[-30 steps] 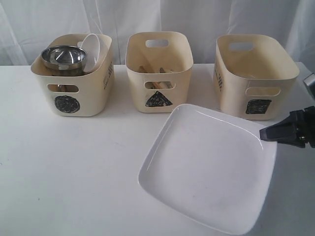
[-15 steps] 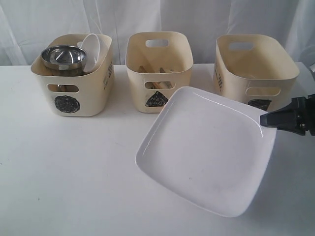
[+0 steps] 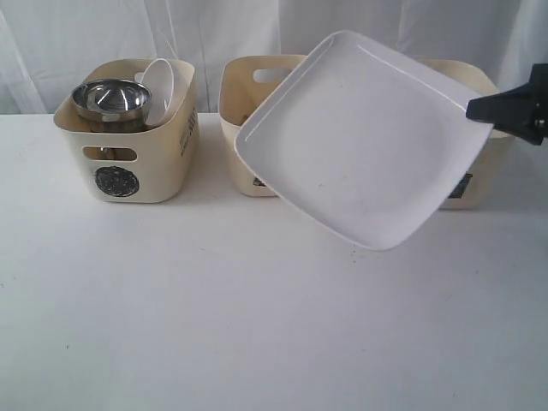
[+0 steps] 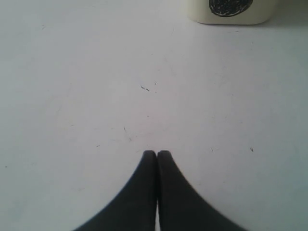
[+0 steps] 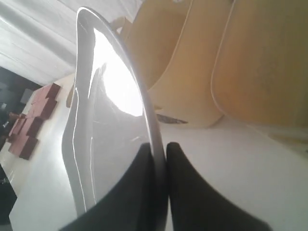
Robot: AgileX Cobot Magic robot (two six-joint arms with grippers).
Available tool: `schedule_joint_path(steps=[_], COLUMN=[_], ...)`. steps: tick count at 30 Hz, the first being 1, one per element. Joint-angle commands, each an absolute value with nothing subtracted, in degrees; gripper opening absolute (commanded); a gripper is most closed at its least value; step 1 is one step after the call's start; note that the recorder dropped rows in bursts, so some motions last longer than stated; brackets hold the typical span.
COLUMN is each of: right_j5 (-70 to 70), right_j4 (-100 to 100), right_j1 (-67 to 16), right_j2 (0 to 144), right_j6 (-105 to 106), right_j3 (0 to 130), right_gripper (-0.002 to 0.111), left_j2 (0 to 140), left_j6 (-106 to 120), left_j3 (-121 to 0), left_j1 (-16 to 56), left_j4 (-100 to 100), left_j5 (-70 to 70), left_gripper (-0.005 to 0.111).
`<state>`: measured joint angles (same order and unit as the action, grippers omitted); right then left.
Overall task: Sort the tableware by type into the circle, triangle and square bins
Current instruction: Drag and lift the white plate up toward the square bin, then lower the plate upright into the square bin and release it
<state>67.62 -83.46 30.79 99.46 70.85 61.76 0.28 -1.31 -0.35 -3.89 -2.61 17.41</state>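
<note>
In the exterior view the right gripper (image 3: 479, 109) is clamped on the right-hand edge of the large white rounded-square plate (image 3: 364, 141). It holds the plate in the air, tilted with its face towards the camera. The plate reaches leftward from the claw across the triangle bin (image 3: 240, 98) and covers most of the square bin (image 3: 482, 169), which sits low behind its gripped side. So the target lies just behind and below the claw, and my guess is the plate must go rightward and in on edge. The circle bin (image 3: 128, 163) stands well apart on the left, with the shiny steel bowl (image 3: 110, 97) and small white bowl (image 3: 160, 86) in it. In the left wrist view the left gripper (image 4: 157, 154) is pinched together on nothing above the bare table (image 4: 96, 96), far from the plate. In the right wrist view the jaws bite the plate's rim edge-on, with cream bin walls (image 5: 260, 57) close beyond.
</note>
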Motion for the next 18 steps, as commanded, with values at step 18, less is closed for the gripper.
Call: schedule_joint_path(steps=[18], right_j5=[49.7], right_j4=[-99.5], right_j1=[32.7], right_j2=[100.8], right_j6=[65.7], right_j3=[78.3], right_gripper=[0.000], left_j2=[0.0], left_j6=[-1.3], left_j3=[0.0], left_j1=[-3.9], left_j4=[-3.0], left_j5=[17.1], left_gripper=[0.000])
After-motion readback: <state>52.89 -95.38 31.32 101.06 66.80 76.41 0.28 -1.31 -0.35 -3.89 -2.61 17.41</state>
